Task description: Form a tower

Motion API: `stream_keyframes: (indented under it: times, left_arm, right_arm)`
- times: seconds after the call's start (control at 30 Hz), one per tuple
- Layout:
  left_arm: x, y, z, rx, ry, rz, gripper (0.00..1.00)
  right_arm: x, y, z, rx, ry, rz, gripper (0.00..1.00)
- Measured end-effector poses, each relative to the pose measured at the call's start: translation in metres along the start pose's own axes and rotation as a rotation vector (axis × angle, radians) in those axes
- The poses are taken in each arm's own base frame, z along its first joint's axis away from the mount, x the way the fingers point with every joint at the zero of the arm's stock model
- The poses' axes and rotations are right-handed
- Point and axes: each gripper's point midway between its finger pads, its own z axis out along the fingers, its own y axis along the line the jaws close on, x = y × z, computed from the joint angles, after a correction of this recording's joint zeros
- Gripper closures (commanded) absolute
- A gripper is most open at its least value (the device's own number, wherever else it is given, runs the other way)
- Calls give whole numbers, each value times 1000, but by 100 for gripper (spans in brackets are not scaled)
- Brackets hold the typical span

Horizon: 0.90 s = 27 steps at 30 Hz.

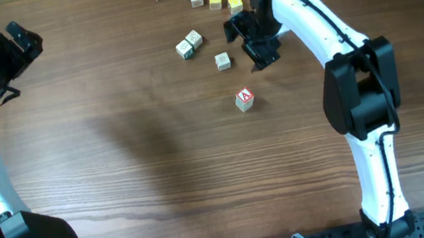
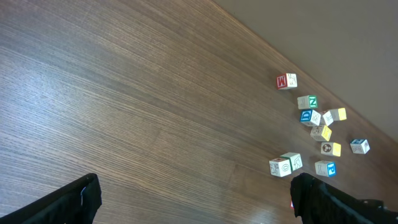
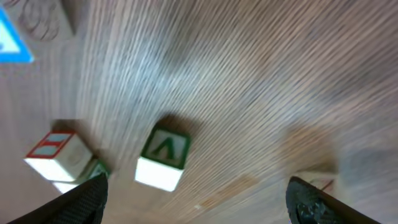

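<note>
Shows no clear tower yet, only a red-A cube [image 1: 244, 98] apart at mid-counter [image 1: 130, 151]. Hovers with right claw [image 1: 249, 42] spread over a green-faced cube [image 3: 163, 155]; holds left claw [image 1: 19, 57] spread, far off. Risks closing off-centre and tipping the cube, or bumping the neighbouring cubes [image 1: 188, 44].

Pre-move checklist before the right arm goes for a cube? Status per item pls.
1. Left gripper open and empty, off to the side of the cubes: ok.
2. Right gripper open, nothing held: ok.
3. Green-lettered pale wooden cube lies on the wooden table below the right gripper, touching neither finger: ok.
4. Room around that cube: not ok. A red-framed pale wooden cube sits close beside one finger and might get clipped on the way down.
5. Stack begun: not yet. The pale wooden cube with a red A on top stands alone, and the overhead view shows no other cube beneath it.
</note>
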Motion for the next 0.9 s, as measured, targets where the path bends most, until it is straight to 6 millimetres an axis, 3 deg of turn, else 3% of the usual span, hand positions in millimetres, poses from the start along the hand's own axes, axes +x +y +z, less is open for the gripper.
stream_keyframes:
  times: [0.13, 0.2, 0.33, 0.43, 0.5, 0.67, 0.73, 0.9]
  left_arm:
    - [0, 0, 0, 0, 0, 0, 0]
    - [0, 0, 0, 0, 0, 0, 0]
    - [0, 0, 0, 0, 0, 0, 0]
    - [0, 0, 0, 0, 0, 0, 0]
    - [0, 0, 0, -1, 0, 0, 0]
    - [0, 0, 0, 0, 0, 0, 0]
    - [0, 0, 0, 0, 0, 0, 0]
    - [0, 0, 0, 0, 0, 0, 0]
  right_arm:
    - [26, 11, 8, -13, -23, 72, 9]
    - [29, 15, 9, -27, -40, 92, 10]
    - [17, 19, 17, -38, -108, 164, 15]
    - [8, 28, 45, -59, -103, 184, 20]
    - [8, 31, 51, -66, -91, 199, 37]
    - [8, 30, 54, -59, -86, 162, 67]
    - [7, 30, 53, -59, -86, 121, 75]
    - [-10, 37, 46, -84, -97, -144, 81]
